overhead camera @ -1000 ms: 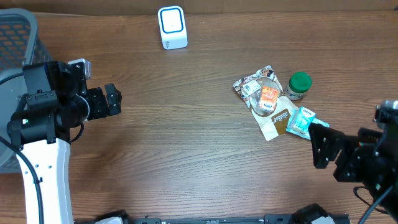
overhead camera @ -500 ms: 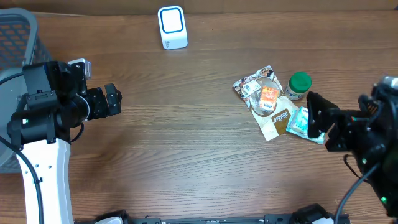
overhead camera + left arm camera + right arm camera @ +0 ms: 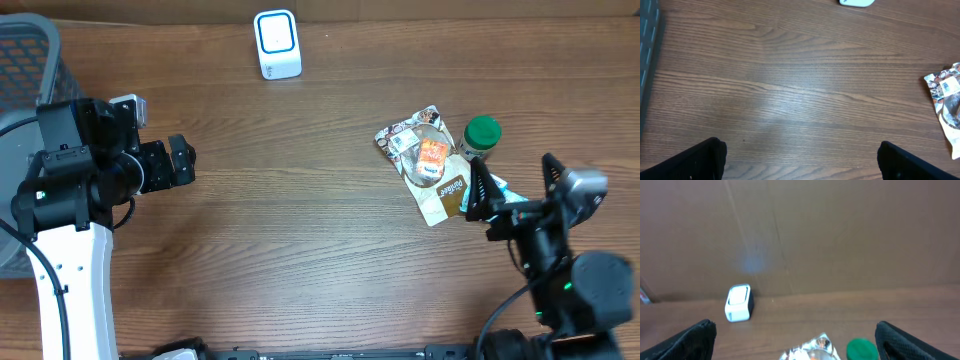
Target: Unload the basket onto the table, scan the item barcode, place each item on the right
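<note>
Right gripper point(image 3: 510, 178) spread | brown pouch point(image 3: 445, 192) just beside | green-lidded jar point(image 3: 482, 135) near

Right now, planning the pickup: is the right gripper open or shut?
Open. The right gripper shows its fingers wide apart at the wrist view's lower corners, gripping nothing.

Print on pouch point(image 3: 443, 198) illegible
</note>
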`<state>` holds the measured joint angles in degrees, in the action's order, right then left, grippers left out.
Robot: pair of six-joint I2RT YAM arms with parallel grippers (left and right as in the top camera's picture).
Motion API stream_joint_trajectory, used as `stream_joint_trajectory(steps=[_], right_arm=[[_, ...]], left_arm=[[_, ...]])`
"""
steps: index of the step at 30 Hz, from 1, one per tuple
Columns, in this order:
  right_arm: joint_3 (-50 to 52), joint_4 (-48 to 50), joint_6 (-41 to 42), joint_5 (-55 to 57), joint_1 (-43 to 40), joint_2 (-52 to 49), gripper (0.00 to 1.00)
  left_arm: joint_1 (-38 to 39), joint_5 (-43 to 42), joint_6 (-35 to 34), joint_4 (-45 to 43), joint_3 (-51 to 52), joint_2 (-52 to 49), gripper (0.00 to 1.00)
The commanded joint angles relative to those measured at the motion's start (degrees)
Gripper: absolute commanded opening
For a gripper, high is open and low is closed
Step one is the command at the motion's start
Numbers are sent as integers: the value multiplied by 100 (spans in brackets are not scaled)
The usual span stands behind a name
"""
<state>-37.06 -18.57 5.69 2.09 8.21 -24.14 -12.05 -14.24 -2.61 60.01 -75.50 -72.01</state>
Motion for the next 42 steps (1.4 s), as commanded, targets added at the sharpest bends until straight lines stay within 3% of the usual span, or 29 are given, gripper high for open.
stream_joint_trajectory(steps=[1,8,13,27,32,42], right_arm=[[955,608,-63,-225,-57,612,100],[2708,2020,-59,-398,-57,1569,100],[3296,2240,-59,-479,-57,2020,100],[3661,2151,-66,-457,-57,2398,100],[3661,1344,-55,-479,-50,2398,100],[3661,1392,4,-476,-46,2398,100]], left_arm=[[-26,28,48,-2,-74,0,100],[-26,28,48,0,-72,-11,99],[-26,28,48,-4,-72,-13,100],[-26,28,48,-4,-72,-26,99],[-26,28,48,-2,-72,-28,99],[-26,28,48,-4,-72,-31,99]])
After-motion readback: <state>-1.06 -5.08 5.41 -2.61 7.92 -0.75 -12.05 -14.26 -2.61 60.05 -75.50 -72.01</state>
